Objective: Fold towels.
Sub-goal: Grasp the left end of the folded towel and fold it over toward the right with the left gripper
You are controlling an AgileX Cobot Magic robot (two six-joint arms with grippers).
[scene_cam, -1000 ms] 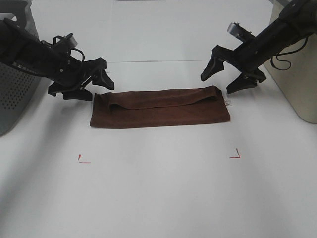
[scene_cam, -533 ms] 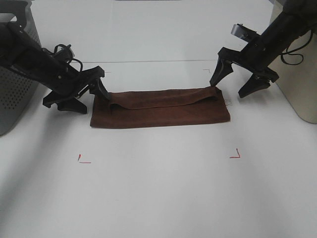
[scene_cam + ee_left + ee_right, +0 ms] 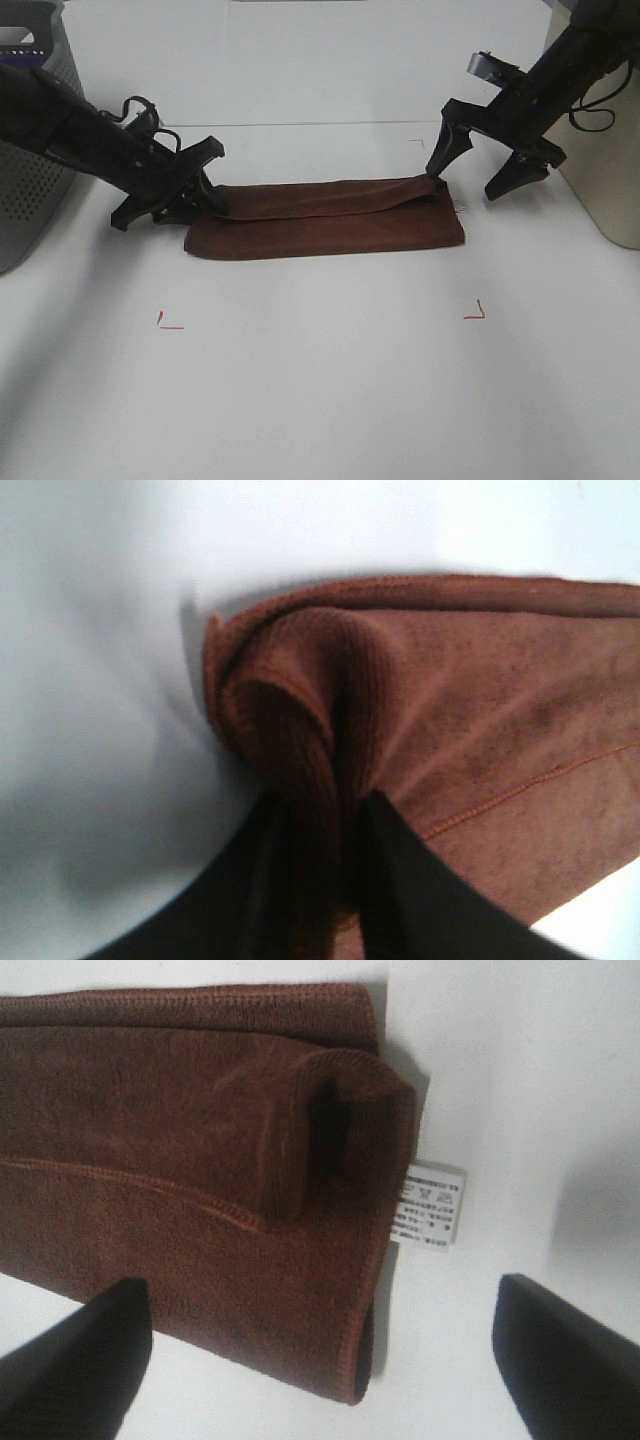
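Note:
The dark reddish-brown towel lies folded into a long strip on the white table. Its upper layer is rumpled along the far edge. My left gripper is at the strip's left end. In the left wrist view the two fingers are shut on a bunched fold of the towel. My right gripper is open at the strip's right end, straddling the corner. The right wrist view shows the towel, its white tag and the fingers spread wide, one over cloth and one over table.
A grey perforated basket stands at the left edge and a beige container at the right edge. Two red corner marks are on the table nearer the front.
My left gripper has moved right and down onto the towel's left end and closed on the fold. My right gripper shifted slightly right and stays open over the right end.

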